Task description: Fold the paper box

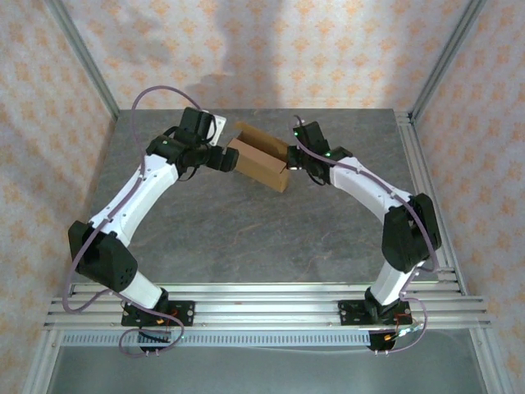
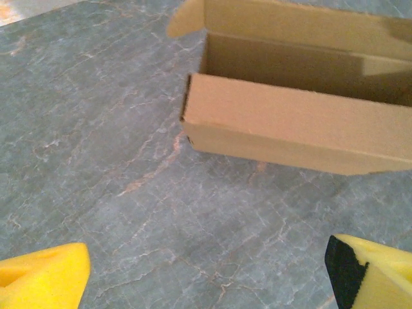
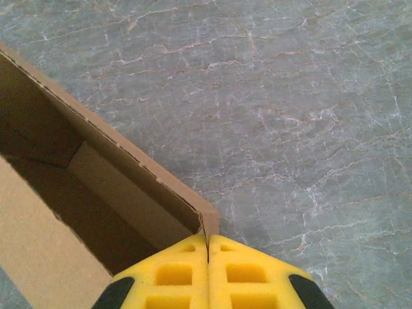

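The paper box (image 1: 261, 164) is a brown cardboard box standing open at the back middle of the table, its lid flap raised behind it. My left gripper (image 1: 220, 160) is at the box's left end. In the left wrist view the box (image 2: 290, 122) lies ahead, and the left gripper (image 2: 205, 257) is open, its yellow fingertips (image 2: 45, 273) wide apart over bare table. My right gripper (image 1: 291, 164) is at the box's right end. In the right wrist view that gripper (image 3: 208, 239) is shut, pinching the corner edge of the box wall (image 3: 129, 167).
The grey marbled table (image 1: 271, 238) stretches in front of the box. A small white patch (image 1: 220, 125) lies behind the left gripper. Aluminium frame posts and a rail (image 1: 420, 164) border the table, with patterned walls behind.
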Controlling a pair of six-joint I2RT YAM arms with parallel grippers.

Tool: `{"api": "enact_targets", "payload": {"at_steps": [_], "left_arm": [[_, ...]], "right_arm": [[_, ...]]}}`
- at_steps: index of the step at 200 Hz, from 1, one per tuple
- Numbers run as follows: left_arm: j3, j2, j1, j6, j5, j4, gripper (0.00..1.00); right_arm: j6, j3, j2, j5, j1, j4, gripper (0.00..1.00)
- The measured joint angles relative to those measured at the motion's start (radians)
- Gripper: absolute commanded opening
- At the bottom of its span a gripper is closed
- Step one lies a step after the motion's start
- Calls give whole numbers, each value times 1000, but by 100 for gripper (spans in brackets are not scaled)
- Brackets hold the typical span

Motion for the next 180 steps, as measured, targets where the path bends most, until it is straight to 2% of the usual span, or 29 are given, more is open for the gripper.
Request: {"api": "enact_targets", "payload": {"at_steps": [48, 88, 180], "left_arm": [[15, 138, 35, -29, 24, 2, 81], [15, 240, 35, -29, 39, 3, 79], [82, 366, 35, -85, 77, 45, 77]], "right_arm": [[-21, 39, 30, -14, 0, -24, 2], [-74, 58, 47, -55, 0, -43, 1], [-291, 52, 47, -340, 0, -35, 0]]}}
